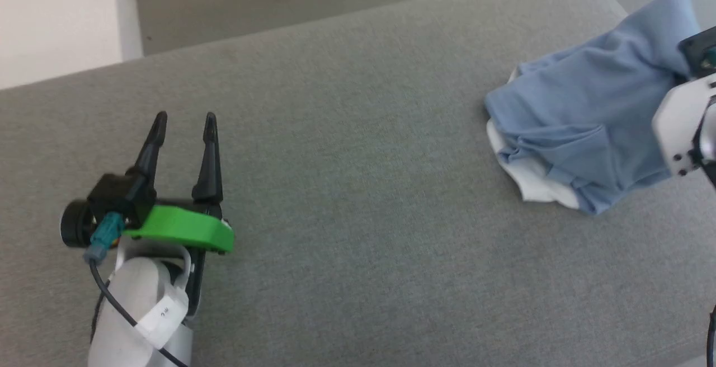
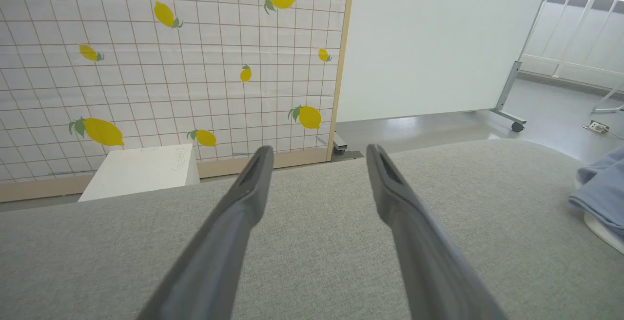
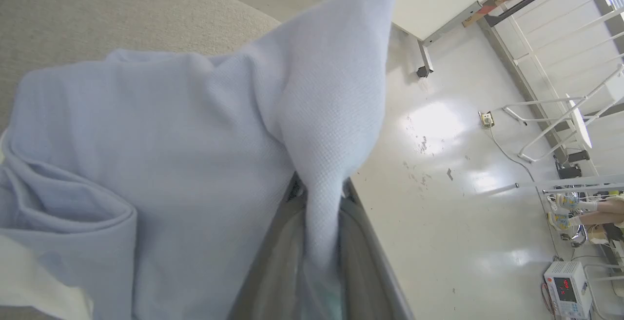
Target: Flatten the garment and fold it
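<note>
Reference: the grey upholstered surface [image 1: 347,199]. The garment [image 1: 582,115], sky-blue, sits bunched at the surface's rounded far right corner. One pointed fold stands up off the heap. A white cloth [image 1: 537,188] pokes out from under the heap's near-left edge and lies on the surface. The right gripper [image 3: 321,188] is clamped on the garment: in the right wrist view a ridge of blue knit runs down between its two fingers, both pressed against it. In the head view its pale wrist housing [image 1: 679,126] overlaps the heap's right side. The left gripper [image 1: 185,116] is over the surface's near left part, well apart from the garment. Its fingers are parted, with bare grey weave between them and nothing held; they are clear of the surface. In the left wrist view, past the surface's far edge, are a lemon-print tiled panel [image 2: 146,66], a white box [image 2: 141,171] at its foot, and a white wheeled board [image 2: 429,42].
</note>
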Controlling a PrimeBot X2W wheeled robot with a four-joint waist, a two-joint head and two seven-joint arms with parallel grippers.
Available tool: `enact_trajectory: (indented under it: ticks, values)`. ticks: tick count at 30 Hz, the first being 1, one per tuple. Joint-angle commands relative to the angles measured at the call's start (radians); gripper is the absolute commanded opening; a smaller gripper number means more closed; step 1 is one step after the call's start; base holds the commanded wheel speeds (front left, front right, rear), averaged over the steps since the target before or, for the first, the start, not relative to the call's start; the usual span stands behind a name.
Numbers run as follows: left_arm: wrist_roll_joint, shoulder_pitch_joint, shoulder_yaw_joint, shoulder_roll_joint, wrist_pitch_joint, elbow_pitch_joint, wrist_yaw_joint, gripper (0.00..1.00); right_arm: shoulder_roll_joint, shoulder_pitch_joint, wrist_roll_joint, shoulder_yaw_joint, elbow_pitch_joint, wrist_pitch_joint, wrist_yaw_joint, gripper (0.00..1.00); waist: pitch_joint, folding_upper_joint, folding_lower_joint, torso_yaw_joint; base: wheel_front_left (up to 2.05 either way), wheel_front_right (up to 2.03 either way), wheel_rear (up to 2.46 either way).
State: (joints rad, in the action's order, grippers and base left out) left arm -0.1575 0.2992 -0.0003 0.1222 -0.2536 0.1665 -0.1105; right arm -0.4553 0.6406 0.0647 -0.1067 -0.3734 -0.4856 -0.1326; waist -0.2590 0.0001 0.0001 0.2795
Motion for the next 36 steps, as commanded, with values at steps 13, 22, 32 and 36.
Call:
enact_trajectory:
  ticks: [13, 22, 32, 36]
  values:
    - [0.009, 0.061, -0.024, 0.042, 0.029, -0.031, -0.003, 1.00, 0.066, 0.121, 0.222, 0.298, -0.206, 0.169, 0.002, 0.00, -0.168, -0.0001, -0.0001, -0.007, 0.00, 0.00, 0.00]
    - [-0.020, 0.002, -0.033, 0.006, 0.005, 0.034, 0.007, 1.00, 0.122, 0.068, 0.264, 0.453, -0.227, 0.337, 0.002, 1.00, -0.009, -0.0001, -0.0001, -0.069, 0.00, 0.00, 0.00]
    - [-0.055, -0.094, -0.049, -0.038, -0.007, 0.094, 0.019, 1.00, 0.166, -0.136, 0.063, 0.377, -0.048, 0.461, 0.002, 1.00, 0.181, -0.0001, -0.0001, -0.151, 0.00, 0.00, 0.00]
    - [-0.065, -0.124, -0.055, -0.046, -0.007, 0.106, 0.023, 1.00, 0.205, -0.248, -0.022, 0.355, 0.088, 0.476, 0.002, 1.00, 0.220, -0.0001, -0.0001, -0.191, 0.00, 0.00, 0.00]
